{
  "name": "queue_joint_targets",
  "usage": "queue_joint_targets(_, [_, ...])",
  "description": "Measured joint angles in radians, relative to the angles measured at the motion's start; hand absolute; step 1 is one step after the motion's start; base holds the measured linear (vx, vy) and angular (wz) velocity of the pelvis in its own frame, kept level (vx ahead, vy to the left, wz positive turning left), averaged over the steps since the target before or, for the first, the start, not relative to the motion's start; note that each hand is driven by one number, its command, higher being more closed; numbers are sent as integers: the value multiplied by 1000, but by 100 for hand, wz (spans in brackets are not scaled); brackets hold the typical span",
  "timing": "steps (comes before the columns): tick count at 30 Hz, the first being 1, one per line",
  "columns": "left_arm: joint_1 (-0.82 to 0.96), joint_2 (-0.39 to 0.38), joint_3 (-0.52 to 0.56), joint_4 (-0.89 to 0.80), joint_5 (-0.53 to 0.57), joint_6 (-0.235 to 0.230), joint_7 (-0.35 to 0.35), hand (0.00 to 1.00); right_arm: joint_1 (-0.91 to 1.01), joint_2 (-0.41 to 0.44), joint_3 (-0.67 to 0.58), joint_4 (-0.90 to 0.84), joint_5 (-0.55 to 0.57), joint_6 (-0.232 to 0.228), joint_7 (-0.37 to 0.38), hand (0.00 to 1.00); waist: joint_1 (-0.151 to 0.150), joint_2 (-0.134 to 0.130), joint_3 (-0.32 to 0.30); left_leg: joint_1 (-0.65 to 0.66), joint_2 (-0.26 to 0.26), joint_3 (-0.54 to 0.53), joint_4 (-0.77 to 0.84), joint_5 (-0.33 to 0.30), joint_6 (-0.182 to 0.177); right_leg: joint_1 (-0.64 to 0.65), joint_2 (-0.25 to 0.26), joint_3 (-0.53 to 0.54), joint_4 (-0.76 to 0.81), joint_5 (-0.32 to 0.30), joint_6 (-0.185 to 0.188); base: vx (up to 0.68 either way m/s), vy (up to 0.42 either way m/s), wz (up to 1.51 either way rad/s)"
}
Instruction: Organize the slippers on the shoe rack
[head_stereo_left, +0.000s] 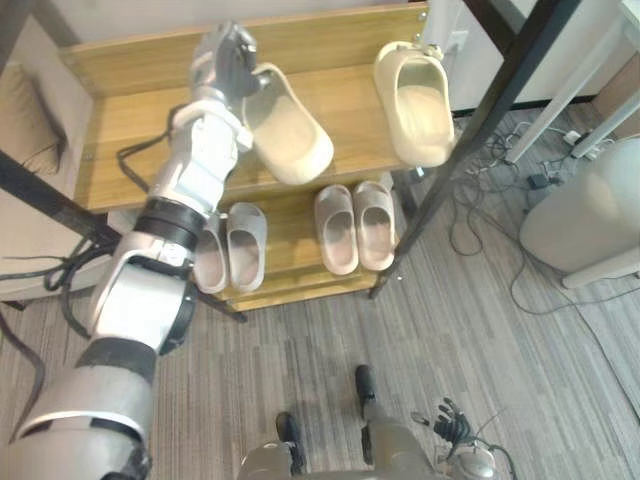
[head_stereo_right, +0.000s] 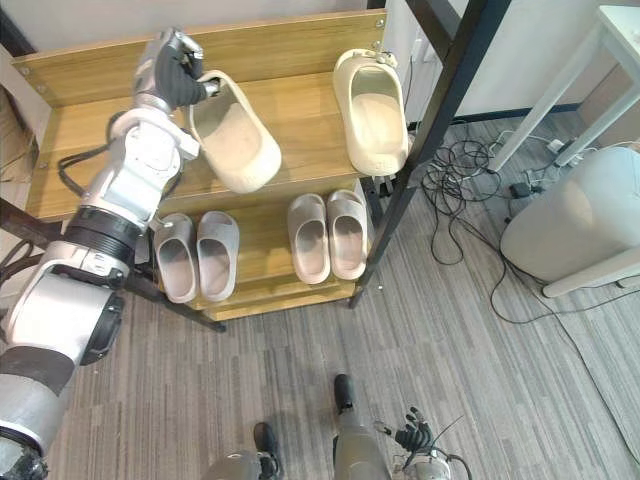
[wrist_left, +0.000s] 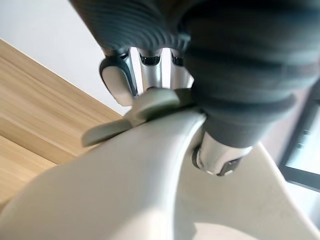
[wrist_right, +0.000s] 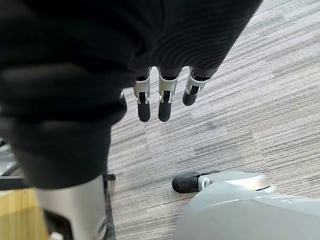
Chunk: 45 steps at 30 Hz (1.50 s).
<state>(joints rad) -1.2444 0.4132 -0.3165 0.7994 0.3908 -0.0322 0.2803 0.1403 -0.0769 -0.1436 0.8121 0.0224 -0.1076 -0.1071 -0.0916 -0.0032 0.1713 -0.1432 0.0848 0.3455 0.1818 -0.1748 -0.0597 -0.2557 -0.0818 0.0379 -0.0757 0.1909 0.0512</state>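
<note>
Grey striped carpet lies under a two-tier wooden shoe rack in a dark metal frame, and we read the task status from its shelves as follows.

On the lower shelf, two pairs of pale grey slippers, the left pair and the right pair, each stand side by side. We judge this tier finished.

On the upper shelf lie two cream slippers, well apart and not aligned. The right-hand cream slipper sits near the right end of the shelf, heel to the front. The other cream slipper lies slantwise near the middle, heel toward the front edge and toe toward the back board.

The left hand is clenched on the rim of that slipper's upper: in the left wrist view the fingers sit on one side of the rim and the thumb presses from the other. We cannot tell whether the sole rests on the shelf or hangs just above it. The right hand hangs low over the carpet, fingers straight, holding nothing.

Remaining work, in our judgement: bring the held slipper beside its mate (parallel, same heading), set it down flat and let go. This looks like the last pair to sort, so we rate the task as mostly complete
</note>
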Motion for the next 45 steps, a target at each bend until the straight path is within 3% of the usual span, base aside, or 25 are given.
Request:
queue_joint_targets(7, [-37, -80, -28, -31, 2, 1, 20, 100, 0, 63, -3, -61, 21, -4, -12, 0, -1, 2, -2, -64, 26, 31, 108, -62, 7, -40, 10, 30, 10, 7, 5, -11, 35, -17])
queue_joint_targets(16, [-41, -97, -31, -61, 25, 19, 49, 100, 10, 72, 0, -97, 22, -7, -25, 0, 3, 1, -2, -109, 60, 58, 192, -114, 12, -68, 28, 55, 16, 12, 12, -3, 31, -11])
queue_joint_targets(17, [-42, -101, -31, -63, 34, 19, 50, 0, 11, 72, 2, -98, 22, -9, -25, 0, 3, 0, -3, -113, 61, 57, 194, -115, 12, -70, 28, 54, 16, 12, 12, 0, 0, 0])
queue_joint_targets(45, [-64, -183, 26, -64, 8, 42, 70, 0, 35, 76, 70, -168, 24, -20, -27, 0, 5, -13, -7, -152, 62, 28, 212, -115, 15, -88, 24, 28, 17, 19, 18, 13, 4, 2])
